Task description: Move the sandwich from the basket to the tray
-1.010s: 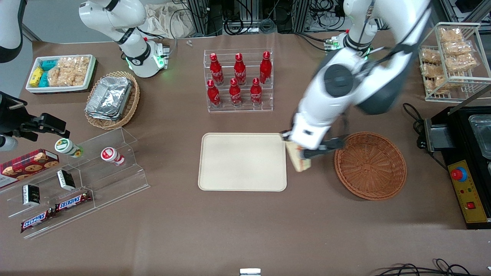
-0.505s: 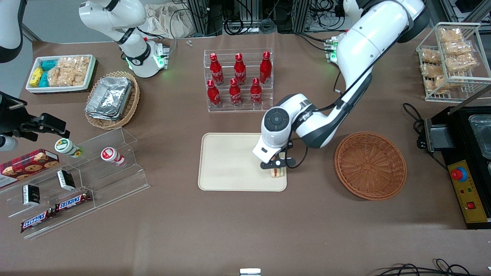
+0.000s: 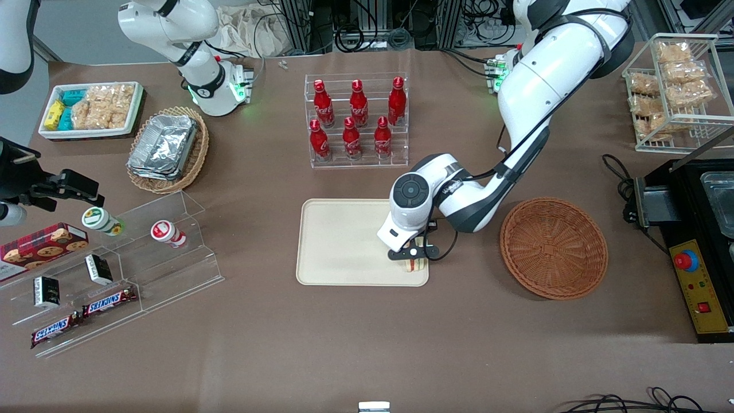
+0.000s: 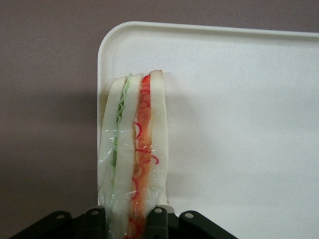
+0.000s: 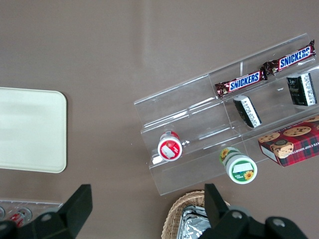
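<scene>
The left arm's gripper [image 3: 414, 256] hangs low over the corner of the cream tray [image 3: 344, 241] that lies nearest the front camera and closest to the wicker basket [image 3: 554, 248]. Its jaws are closed on the sandwich [image 4: 133, 149], pinching it from both bread faces; the two black fingers [image 4: 94, 221] press against the wrapped white slices. The sandwich is held on edge, its cut side up toward the wrist camera, showing a green layer, a red-orange layer and clear film over the bread. It sits just inside the tray's rounded corner, close along the rim [image 4: 102, 55]; whether its lower edge touches the tray surface cannot be told. In the front view only a sliver of it [image 3: 414, 265] shows under the fingers. The round reddish-brown basket stands on the brown table [image 3: 367, 338], near the tray but apart from it, toward the working arm's end.
</scene>
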You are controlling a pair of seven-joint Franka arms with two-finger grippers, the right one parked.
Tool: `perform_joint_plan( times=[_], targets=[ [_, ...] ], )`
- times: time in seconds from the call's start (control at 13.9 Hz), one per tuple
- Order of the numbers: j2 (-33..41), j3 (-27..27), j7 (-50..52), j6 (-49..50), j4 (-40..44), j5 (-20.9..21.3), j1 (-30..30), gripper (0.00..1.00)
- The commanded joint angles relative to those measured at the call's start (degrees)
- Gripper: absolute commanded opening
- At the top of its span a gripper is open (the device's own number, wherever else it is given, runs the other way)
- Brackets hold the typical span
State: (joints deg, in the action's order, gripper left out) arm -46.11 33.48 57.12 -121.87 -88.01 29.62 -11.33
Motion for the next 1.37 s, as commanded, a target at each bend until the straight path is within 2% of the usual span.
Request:
perform_joint_plan(
  times=[0.0,0.07,0.29,0.72,0.87,1.15,1.3],
  targets=[
    [-1.27,0.01,0.97,-0.12,2.66,0.79,-0.28,1.00],
    [-1.09,0.09,1.93,-0.03,2.84,0.44,-0.01,1.00],
    [0.83,0.01,8.43,0.41,3.72,3.68,0.16,1.00],
    [12.16,-4.29,7.13,12.69,5.74,1.77,0.51,1.00],
    [16.03,-8.58,4.08,14.81,5.48,-3.75,0.43,1.00],
    [24.38,-19.74,-14.01,18.95,2.76,-16.06,0.52,1.00],
    [29.38,-26.24,-26.91,18.95,-0.57,-22.12,0.52,1.00]
  ],
)
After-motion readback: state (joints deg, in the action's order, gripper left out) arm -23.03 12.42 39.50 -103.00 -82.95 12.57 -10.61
